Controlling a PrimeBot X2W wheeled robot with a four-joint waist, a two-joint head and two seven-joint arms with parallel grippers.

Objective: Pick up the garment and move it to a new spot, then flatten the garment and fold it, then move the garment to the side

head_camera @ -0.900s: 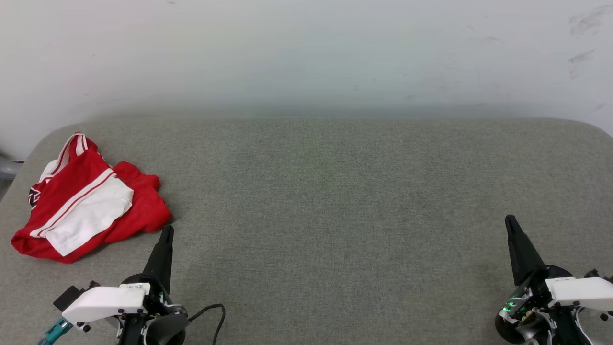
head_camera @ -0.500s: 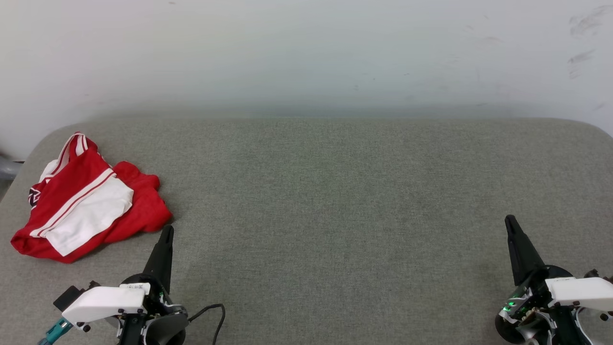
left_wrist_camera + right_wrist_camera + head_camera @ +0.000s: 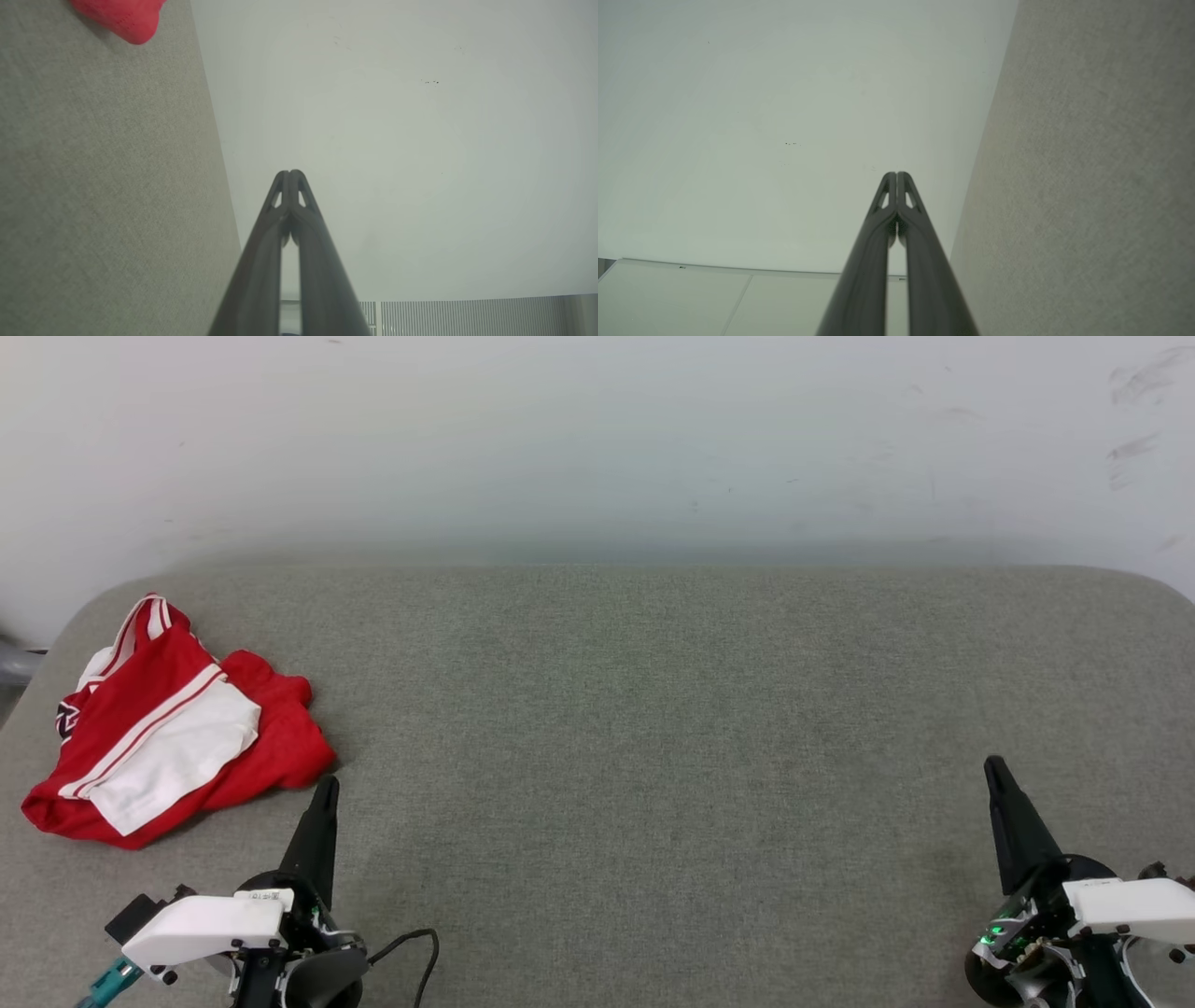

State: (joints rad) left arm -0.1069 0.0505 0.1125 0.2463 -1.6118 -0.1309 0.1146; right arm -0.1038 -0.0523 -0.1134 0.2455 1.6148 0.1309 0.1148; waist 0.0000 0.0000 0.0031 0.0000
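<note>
- Change over the last second: none to note. The garment (image 3: 168,728), the left hand (image 3: 325,790) and the right hand (image 3: 993,771) sit just where both earlier head views had them. Camera steady too.
- Reading: task not begun. The pick-up, step one, is yet to start, and the robot looks parked at rest.
- Garment: red, one white sleeve uppermost, striped trim. It is crumpled in a heap at the far left end of the desk (image 3: 653,709), near the rounded corner, with nothing touching it. The left wrist view catches one red corner.
- Left hand: fingers pressed together to a point, nothing between them. The tip is near the garment's lower right edge, but apart from it.
- Right hand: the same, fingers together and empty, at the far right end, well apart from the garment.
- Judgement: the left hand is the near one and must spread its fingers before it can take cloth.
- Surface: grey woven cover with a broad stretch between the hands, fit for the new spot.
- Room: a pale wall (image 3: 597,448) stands close behind, with dark scuffs (image 3: 1134,448) at its upper right. A black cable (image 3: 422,947) loops by the left wrist.
</note>
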